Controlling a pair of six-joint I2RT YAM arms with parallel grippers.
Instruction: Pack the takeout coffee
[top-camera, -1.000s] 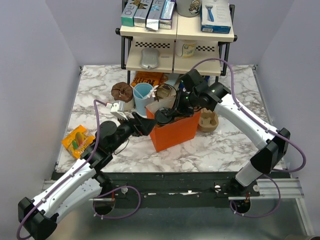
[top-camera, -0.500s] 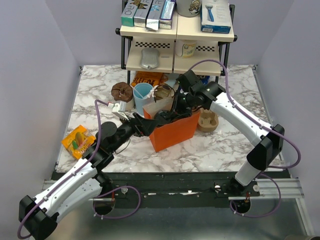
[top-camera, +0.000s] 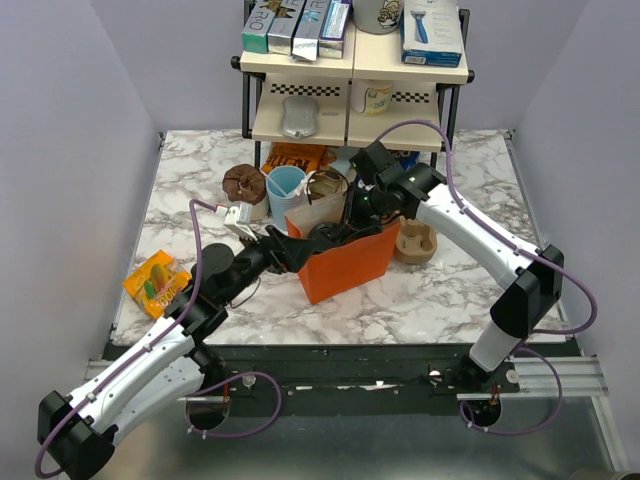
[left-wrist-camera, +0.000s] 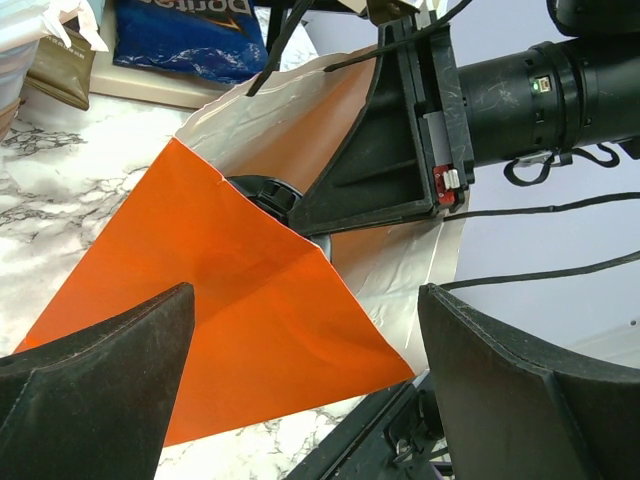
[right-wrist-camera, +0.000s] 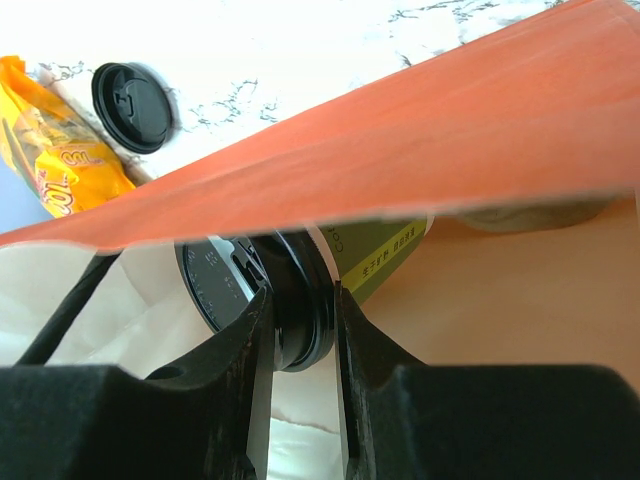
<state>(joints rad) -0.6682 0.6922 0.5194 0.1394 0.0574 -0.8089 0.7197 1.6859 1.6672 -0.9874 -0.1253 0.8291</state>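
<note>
While our right gripper (right-wrist-camera: 300, 335) clamps the coffee cup (right-wrist-camera: 385, 255) by its lid (right-wrist-camera: 215, 285) inside the orange bag (left-wrist-camera: 240, 340), we should set it upright on the bottom before letting go; our left gripper (left-wrist-camera: 305, 380) gapes empty.

Marbled white-and-grey surface (top-camera: 200, 190), boxed in by plain pale lavender walls (top-camera: 70, 150) to left, right and behind. A two-tier shelf (top-camera: 300, 63) stood at the back edge: black frame, cream boards, checkered strip under the upper board. Grey metal panel (top-camera: 340, 440) lay below the near edge. Light was even, shadows soft.
</note>
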